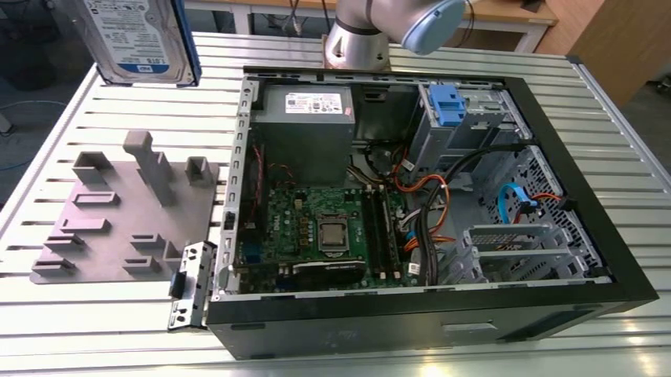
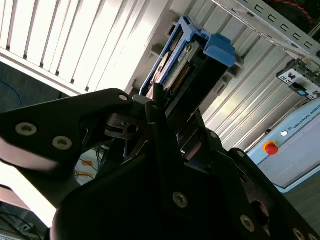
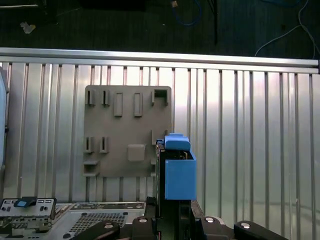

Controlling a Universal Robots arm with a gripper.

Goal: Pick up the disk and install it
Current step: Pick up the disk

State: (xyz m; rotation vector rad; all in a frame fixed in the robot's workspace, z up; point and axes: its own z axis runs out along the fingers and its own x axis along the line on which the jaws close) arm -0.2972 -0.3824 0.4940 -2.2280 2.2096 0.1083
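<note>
Ribbed aluminium table carries an open computer case, with a grey fixture plate at its 9 o'clock in the exterior view. Off the case's 11 o'clock the disk hangs in the air, the gripper clamped on its edge: silver slab, white label with a blue band, blue side rails. Likely risks: the narrow edge grip letting it tilt or slip, and skewed rails jamming in the drive bay at 1 o'clock.

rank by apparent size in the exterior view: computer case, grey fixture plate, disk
1. computer case
2. grey fixture plate
3. disk, though it is raised nearer the camera and cut off, so unsure
</note>
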